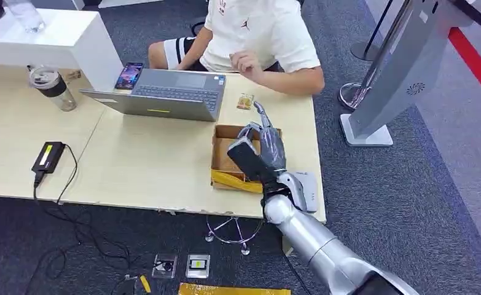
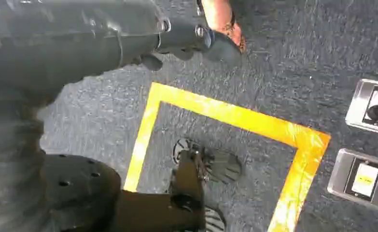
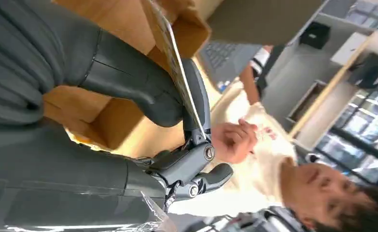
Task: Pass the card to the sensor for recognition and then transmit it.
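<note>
One card (image 3: 177,63) is pinched edge-on between thumb and fingers of the right hand (image 1: 262,147), held above the box (image 1: 225,161). A slip is risked if it is swung fast toward the sensor. The left hand (image 2: 177,41) hangs open, empty.

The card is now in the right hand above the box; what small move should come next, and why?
Probably carry the card, pinched by the right hand over the box, toward the flat light-grey device on the table just right of the box, since it is likely the sensor.

A small dark jumping-figure logo marks the person's white shirt (image 1: 250,27); no legible text.
</note>
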